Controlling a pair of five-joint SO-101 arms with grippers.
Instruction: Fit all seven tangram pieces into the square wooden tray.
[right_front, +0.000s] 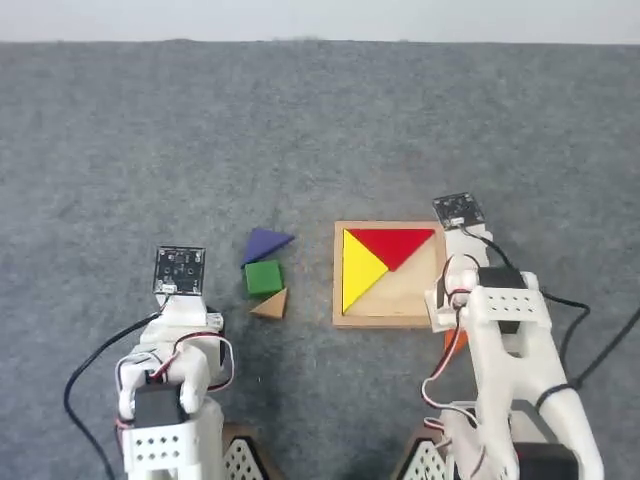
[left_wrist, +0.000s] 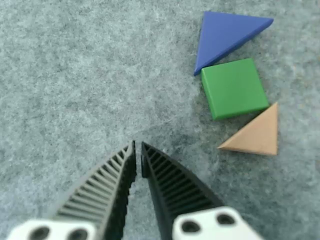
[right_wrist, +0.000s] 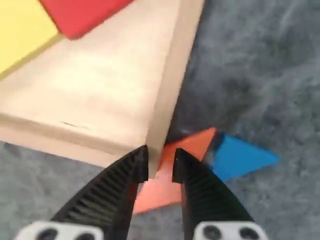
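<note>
From above: square wooden tray (right_front: 405, 292) with red triangle (right_front: 392, 243) and yellow triangle (right_front: 358, 268) seated; violet triangle (right_front: 264, 243), green square (right_front: 263, 277), tan triangle (right_front: 271, 303) loose just left of it, nearer the left arm. Left wrist: left gripper (left_wrist: 138, 146) closed, empty; those three ahead, off to one side. Right wrist: right gripper (right_wrist: 160, 159) narrowly parted, gripping nothing, poised over orange piece (right_wrist: 195, 142) at the tray corner; adds blue triangle (right_wrist: 245, 157) touching it, against a mere orange sliver from above.
</note>
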